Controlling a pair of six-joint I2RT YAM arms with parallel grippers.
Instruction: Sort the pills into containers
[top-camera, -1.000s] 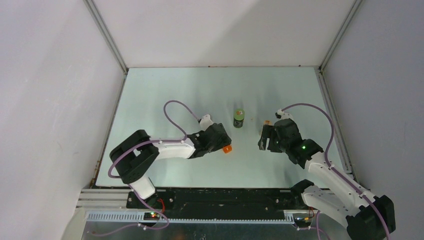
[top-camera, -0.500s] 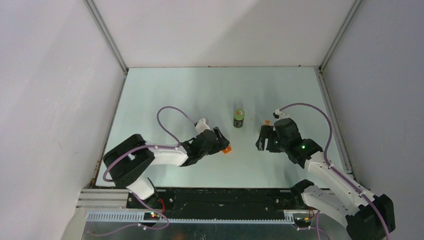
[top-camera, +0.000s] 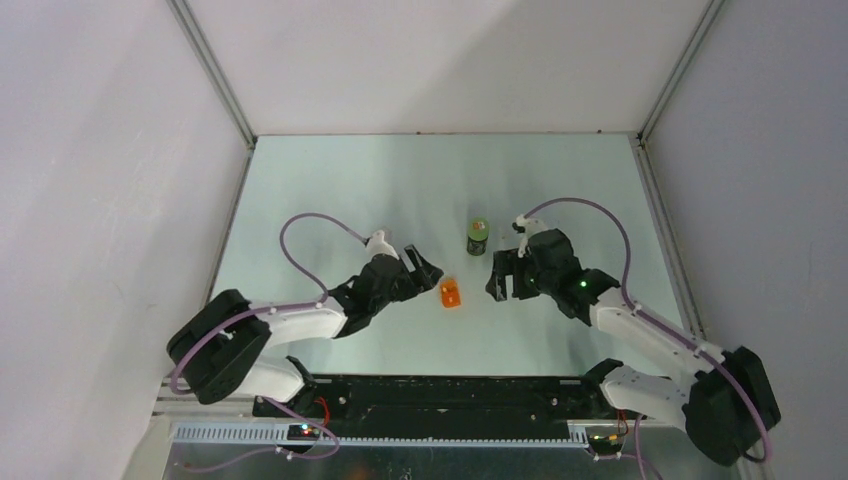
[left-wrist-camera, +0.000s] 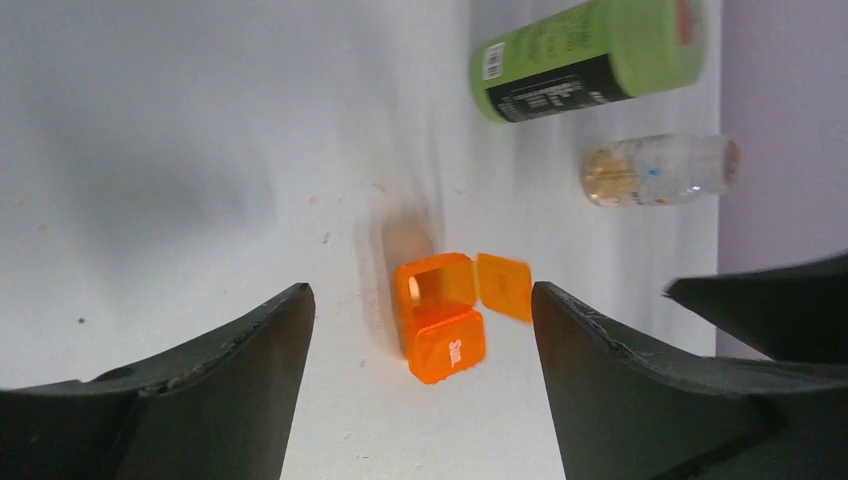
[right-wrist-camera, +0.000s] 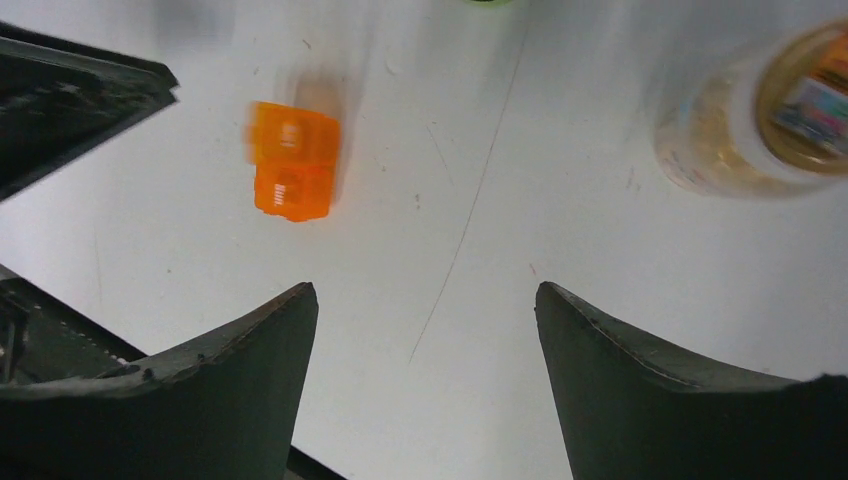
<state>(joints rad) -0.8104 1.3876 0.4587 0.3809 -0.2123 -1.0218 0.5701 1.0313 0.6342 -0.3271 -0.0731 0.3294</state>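
Both jaws open and empty, orange box (left-wrist-camera: 445, 320) between them, open lid (left-wrist-camera: 503, 285) clear only from left wrist

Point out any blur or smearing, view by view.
Left wrist: the orange box trails a faint ghost smear above it, and the clear vial looks soft. Right wrist: the same box is streaked with motion blur, and the vial at the corner is out of focus. Top external: crisp and evenly lit, but both things are tiny.
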